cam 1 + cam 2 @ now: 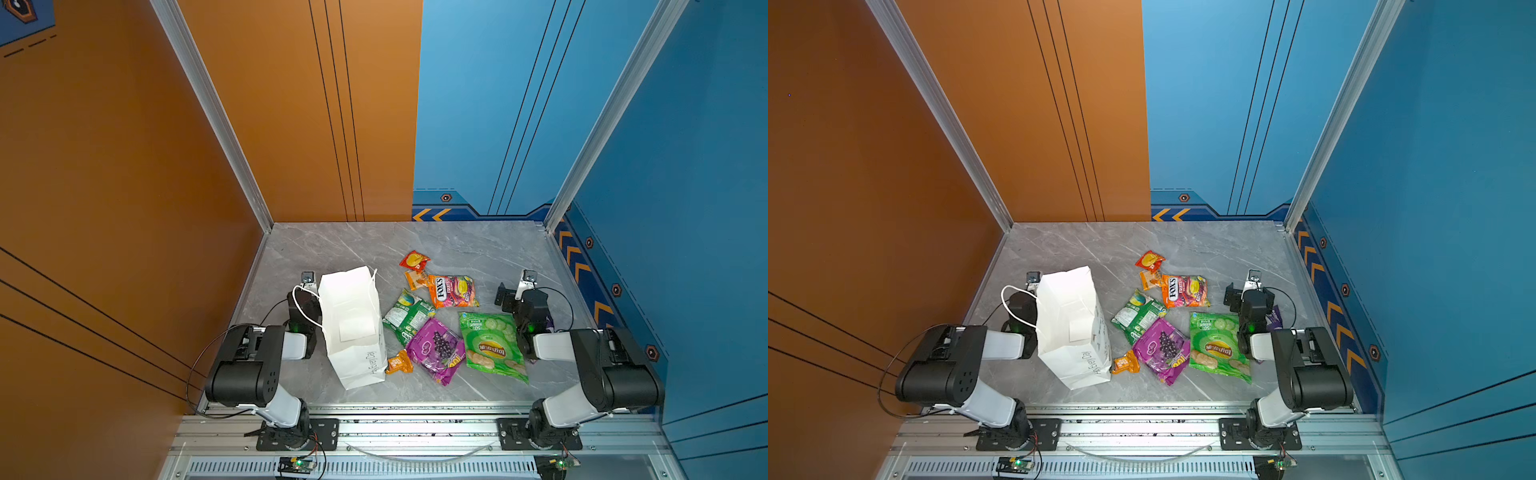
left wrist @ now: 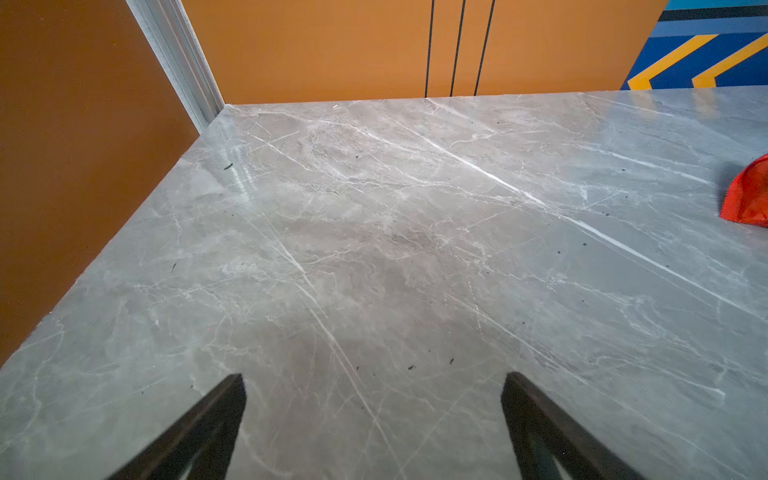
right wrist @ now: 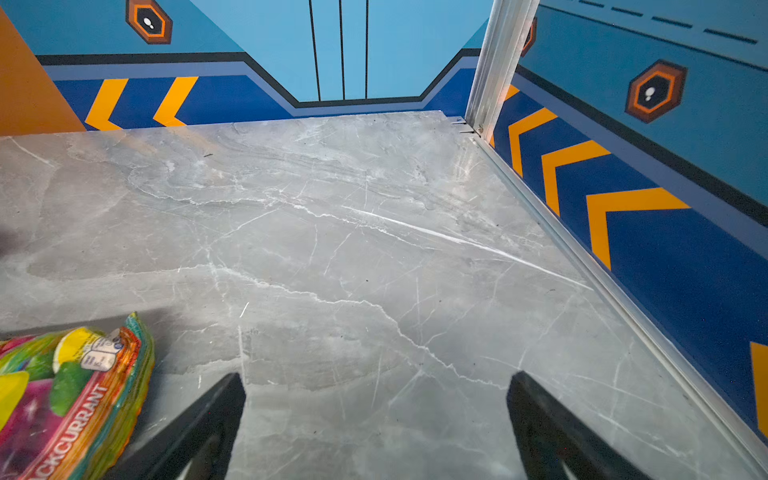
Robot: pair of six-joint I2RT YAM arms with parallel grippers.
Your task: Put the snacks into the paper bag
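In both top views the paper bag [image 1: 353, 324] partly hides the left end effector [image 2: 374, 380], which shows only cropped fingertips in the left wrist view. The right arm [image 1: 1252, 316] covers nearly all of a small purple packet [image 1: 1275, 317] (its print is unreadable). Picture edges cut off the red packet [image 2: 748, 195] and the Fox's bag [image 3: 70, 399].

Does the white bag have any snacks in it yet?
Empty, it seems. In both top views the paper bag stands open, showing only white paper inside, and the snacks lie on the table beside it.
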